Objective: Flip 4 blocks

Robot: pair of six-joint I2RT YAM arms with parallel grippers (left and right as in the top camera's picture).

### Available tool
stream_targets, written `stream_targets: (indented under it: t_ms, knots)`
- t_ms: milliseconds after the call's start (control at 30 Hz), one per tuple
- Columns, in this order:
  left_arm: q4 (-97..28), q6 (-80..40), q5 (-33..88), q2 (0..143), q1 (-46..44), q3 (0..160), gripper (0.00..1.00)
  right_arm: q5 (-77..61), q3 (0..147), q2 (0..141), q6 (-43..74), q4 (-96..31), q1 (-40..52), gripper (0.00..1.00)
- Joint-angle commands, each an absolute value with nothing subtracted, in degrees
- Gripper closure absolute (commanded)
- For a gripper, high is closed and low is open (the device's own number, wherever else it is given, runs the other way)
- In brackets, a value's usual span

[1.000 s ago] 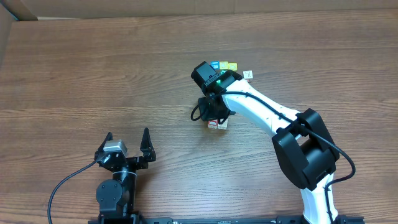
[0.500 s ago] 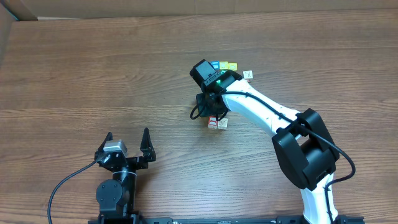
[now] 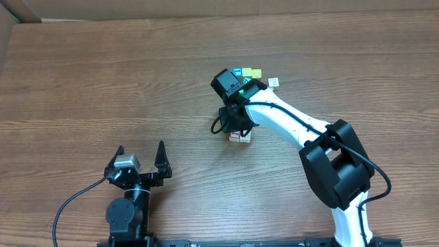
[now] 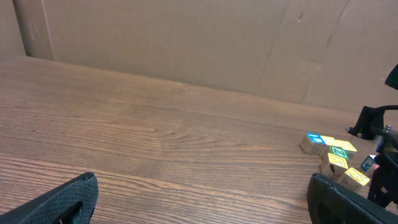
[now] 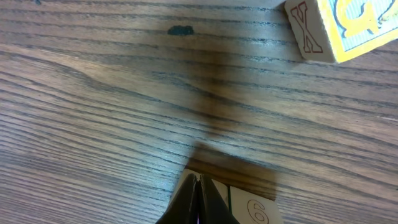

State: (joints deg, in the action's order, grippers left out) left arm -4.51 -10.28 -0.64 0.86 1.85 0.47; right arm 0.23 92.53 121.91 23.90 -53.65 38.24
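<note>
Overhead, the right pincer (image 3: pixel 236 130) is set shut on a red-marked block (image 3: pixel 243 137) at 6 o'clock from the coloured cubes (image 3: pixel 247 72), probably to tip it over, while the left pincer (image 3: pixel 140 148) is parked wide at 7 o'clock.

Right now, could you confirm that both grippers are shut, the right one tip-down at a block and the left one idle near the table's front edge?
Only the right gripper is shut, at a block; the left gripper stands open, jaws spread wide, as the overhead view shows.
</note>
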Motion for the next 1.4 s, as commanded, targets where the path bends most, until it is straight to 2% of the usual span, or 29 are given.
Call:
stream_targets:
  t_ms: [0,300,533,733,933,1100,1267,1367]
  knots:
    - [-4.45,-9.19,0.01,0.34,1.45,0.27,0.00,0.16,92.09,122.50,21.98,-54.43,38.20,0.96]
    - [-4.45,-9.19,0.01,0.34,1.45,0.27,0.00,-0.51,95.35,122.48,22.00,-53.71,38.20,0.96]
    - [-4.45,-9.19,0.01,0.34,1.45,0.27,0.00,-7.57,97.43,122.50,17.58,-53.98,40.14,0.96]
    - [-4.45,-9.19,0.01,0.34,1.45,0.27,0.00,1.13,97.89,122.48,21.43,-55.57,42.74,0.96]
    - [-4.45,-9.19,0.01,0.34,1.45,0.27,0.00,0.38,109.62,122.48,21.21,-66.52,37.95,0.96]
    - [-4.45,-9.19,0.01,0.34,1.45,0.27,0.00,-12.14,117.86,122.48,13.47,-72.07,34.30,0.96]
    - [-4.45,-9.19,0.01,0.34,1.45,0.27,0.00,-11.40,114.56,122.85,13.41,-72.05,36.10,0.96]
    - [-4.45,-9.19,0.01,0.34,1.45,0.27,0.00,-6.42,109.36,123.52,13.45,-68.18,39.57,0.96]
